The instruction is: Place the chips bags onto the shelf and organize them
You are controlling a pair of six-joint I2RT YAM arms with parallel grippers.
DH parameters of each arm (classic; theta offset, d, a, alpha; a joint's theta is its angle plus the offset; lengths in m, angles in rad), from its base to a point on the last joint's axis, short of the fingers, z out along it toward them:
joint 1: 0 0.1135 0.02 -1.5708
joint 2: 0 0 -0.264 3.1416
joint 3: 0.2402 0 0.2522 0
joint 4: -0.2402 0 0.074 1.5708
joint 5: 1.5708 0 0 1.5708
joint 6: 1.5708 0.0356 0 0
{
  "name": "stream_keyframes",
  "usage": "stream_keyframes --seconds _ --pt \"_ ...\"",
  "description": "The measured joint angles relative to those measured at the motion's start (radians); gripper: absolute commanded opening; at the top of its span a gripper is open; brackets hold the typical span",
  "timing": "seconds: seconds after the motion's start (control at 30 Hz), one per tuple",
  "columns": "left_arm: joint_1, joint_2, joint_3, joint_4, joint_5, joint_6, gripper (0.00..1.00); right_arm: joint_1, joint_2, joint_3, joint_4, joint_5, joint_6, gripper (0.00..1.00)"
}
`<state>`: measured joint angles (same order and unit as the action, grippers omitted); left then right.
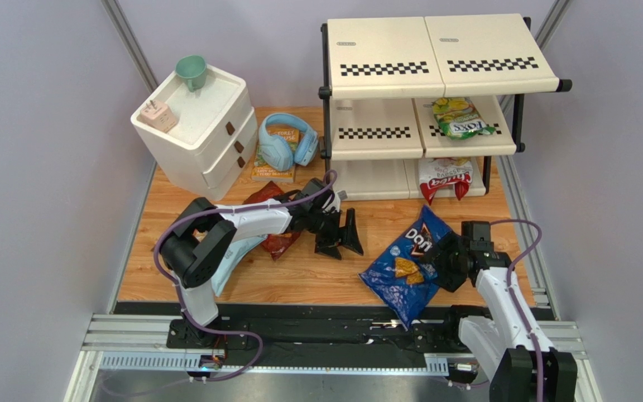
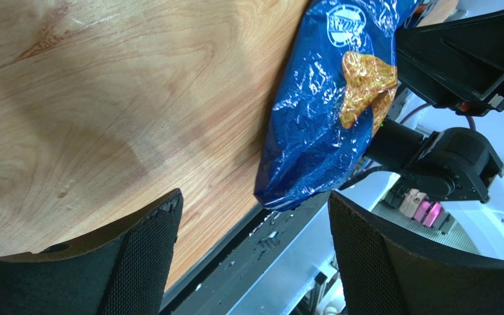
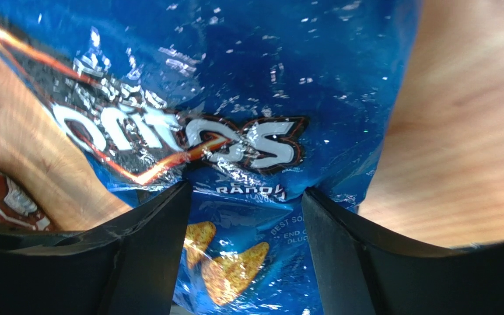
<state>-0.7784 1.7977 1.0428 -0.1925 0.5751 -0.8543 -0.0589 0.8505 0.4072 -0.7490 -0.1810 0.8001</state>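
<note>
bag (image 3: 248,98) of crinkly blue foil

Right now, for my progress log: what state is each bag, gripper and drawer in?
blue Doritos bag, flat on table.
red Doritos bag, on table, partly under left arm.
pale-blue bag, on table under left arm.
green-yellow bag, lying on middle tier.
white-and-red bag, bottom tier, overhanging its front.
left gripper, open, empty.
right gripper, open over blue Doritos bag.
cabinet drawers, shut.

In the centre of the top view, bare table (image 1: 325,280) lies open between the left gripper (image 1: 340,240) and the blue Doritos bag (image 1: 407,266). At upper right the shelf (image 1: 383,59) bars the way. At upper left stand the white cabinet (image 1: 195,138) and headphones (image 1: 287,142).
</note>
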Motion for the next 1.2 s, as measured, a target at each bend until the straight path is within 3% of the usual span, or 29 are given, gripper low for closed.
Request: stream_keyframes --seconds 0.1,0.3,0.47,0.83,1.2 --pt "0.0 0.0 0.0 0.004 0.0 0.002 0.84 0.047 0.04 0.002 0.045 -0.008 0.012 0.68" --pt "0.002 0.024 0.033 -0.005 0.003 0.035 0.84 0.278 0.203 0.074 0.104 0.019 0.037 0.66" --pt "0.029 0.048 0.056 0.0 0.02 0.063 0.84 0.397 0.287 0.101 0.15 0.0 0.069 0.66" --pt "0.077 0.145 0.104 0.006 0.074 0.128 0.84 0.435 0.306 0.11 0.155 -0.013 0.058 0.64" --pt "-0.001 0.172 0.072 0.177 0.126 0.108 0.83 0.483 0.442 0.183 0.153 -0.119 -0.024 0.63"
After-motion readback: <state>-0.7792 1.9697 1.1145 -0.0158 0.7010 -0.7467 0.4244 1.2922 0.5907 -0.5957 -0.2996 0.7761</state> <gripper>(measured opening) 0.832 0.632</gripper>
